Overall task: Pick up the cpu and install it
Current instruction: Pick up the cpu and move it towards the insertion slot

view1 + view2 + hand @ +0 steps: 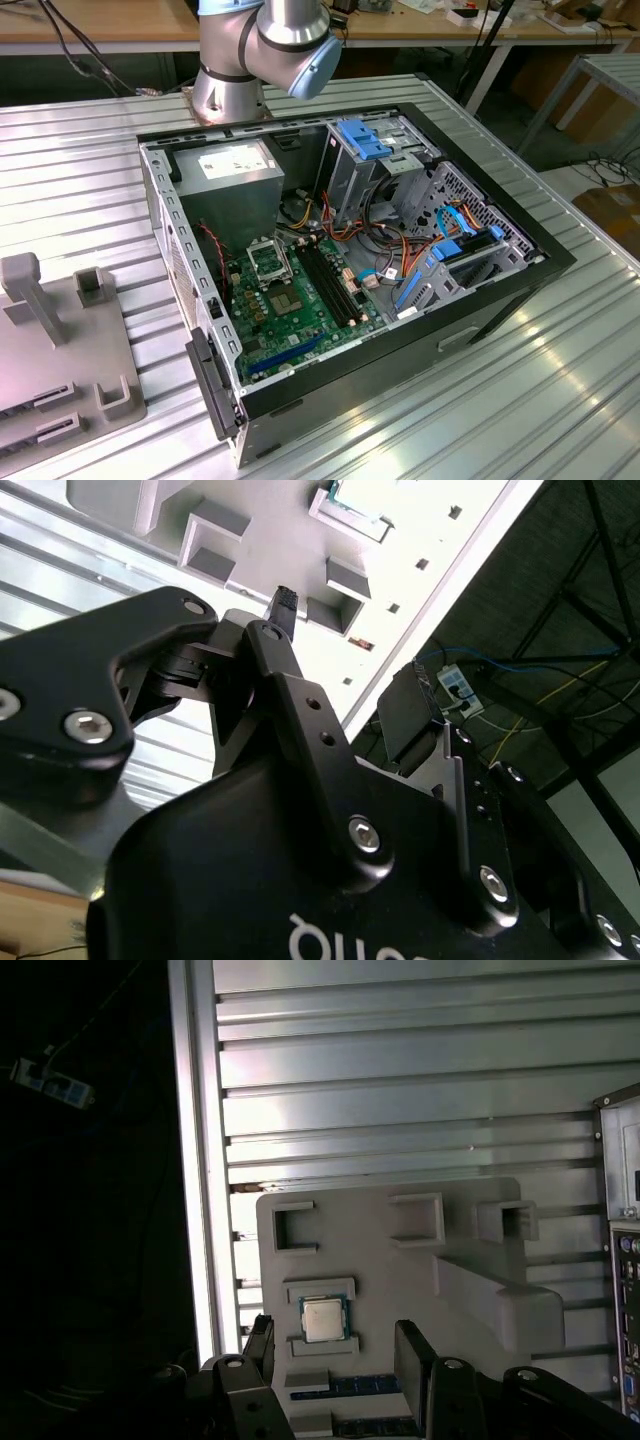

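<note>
Item 1, bench (500,400): a ribbed metal surface carrying an open computer case (560,262) laid on its side. To the exterior view's left of the case, on the same surface, sits a grey moulded tray (60,400).

Item 2, case interior: a green motherboard (300,320) lies flat on the case floor. Its metal-framed socket (268,262) is near the power supply end. Nothing is seated in the socket that I can make out.

Item 3, cpu (320,1318): in the first wrist view it lies flat, silver face up, in a square recess of the grey tray between 2 raised blocks. It is well apart from the case.

Item 4, gripper (335,1352): it is over the tray, on the cpu recess side. The jaws are apart, with 1 of the 2 black fingers (412,1355) on either side of the recess line. They grip nothing, and I see no contact with the cpu.

Item 5, arm (270,40): its base joint stands on the bench just behind the case.
</note>
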Motion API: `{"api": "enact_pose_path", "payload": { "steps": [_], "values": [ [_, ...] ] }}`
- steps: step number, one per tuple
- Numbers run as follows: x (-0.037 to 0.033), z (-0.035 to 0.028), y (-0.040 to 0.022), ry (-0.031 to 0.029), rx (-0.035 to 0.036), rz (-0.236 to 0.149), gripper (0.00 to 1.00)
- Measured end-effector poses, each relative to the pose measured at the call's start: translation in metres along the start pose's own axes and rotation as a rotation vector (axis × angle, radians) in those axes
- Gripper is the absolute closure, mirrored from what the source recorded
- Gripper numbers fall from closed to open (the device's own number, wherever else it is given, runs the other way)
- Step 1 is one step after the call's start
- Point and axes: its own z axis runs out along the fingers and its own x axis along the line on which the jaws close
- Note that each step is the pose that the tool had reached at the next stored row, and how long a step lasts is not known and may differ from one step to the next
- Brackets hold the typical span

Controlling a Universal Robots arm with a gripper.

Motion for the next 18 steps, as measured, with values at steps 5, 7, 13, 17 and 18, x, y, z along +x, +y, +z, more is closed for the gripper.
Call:
{"api": "enact_pose_path", "payload": {
  "steps": [5,7,13,17,18],
  "values": [
    [0.0,0.0015,-0.0001,0.0,0.0,0.0,0.4],
    [0.0,0.0018,-0.0001,0.0,0.0,0.0,0.4],
    [-0.0001,0.0029,-0.0001,0.0,0.0,0.0,0.4],
    [-0.0001,0.0037,-0.0002,0.0001,0.0,0.0,0.4],
    [-0.0001,0.0039,-0.0002,0.0,0.0,0.0,0.4]
  ]
}}
